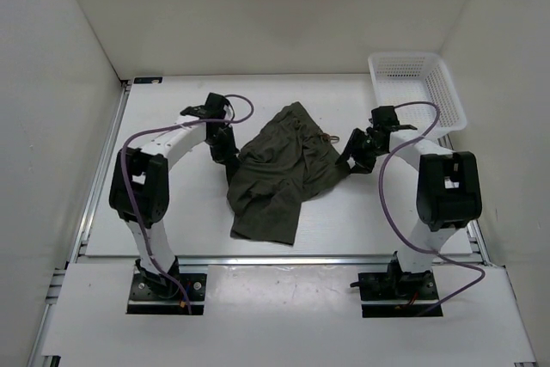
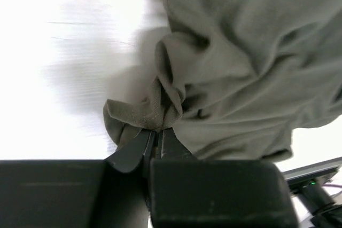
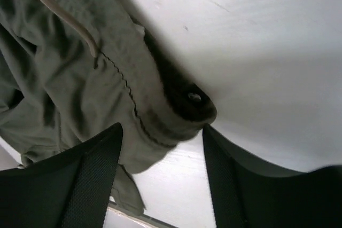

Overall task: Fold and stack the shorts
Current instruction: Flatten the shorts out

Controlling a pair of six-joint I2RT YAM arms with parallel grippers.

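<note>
The dark olive shorts [image 1: 279,174] lie crumpled in the middle of the table, between the two arms. My left gripper [image 1: 230,156] is at their left edge. In the left wrist view it [image 2: 156,134] is shut on a pinched fold of the shorts' hem [image 2: 139,113], and the rest of the fabric [image 2: 240,52] bunches up behind. My right gripper [image 1: 351,161] is at the shorts' right edge. Its jaws [image 3: 162,129] stand apart on either side of the waistband corner [image 3: 176,116], with a gap showing on the right side. A drawstring [image 3: 59,12] lies across the fabric.
A white mesh basket [image 1: 417,88] stands at the back right corner. White walls close in the table on the left, back and right. A metal rail [image 1: 284,258] runs along the near edge in front of the arm bases.
</note>
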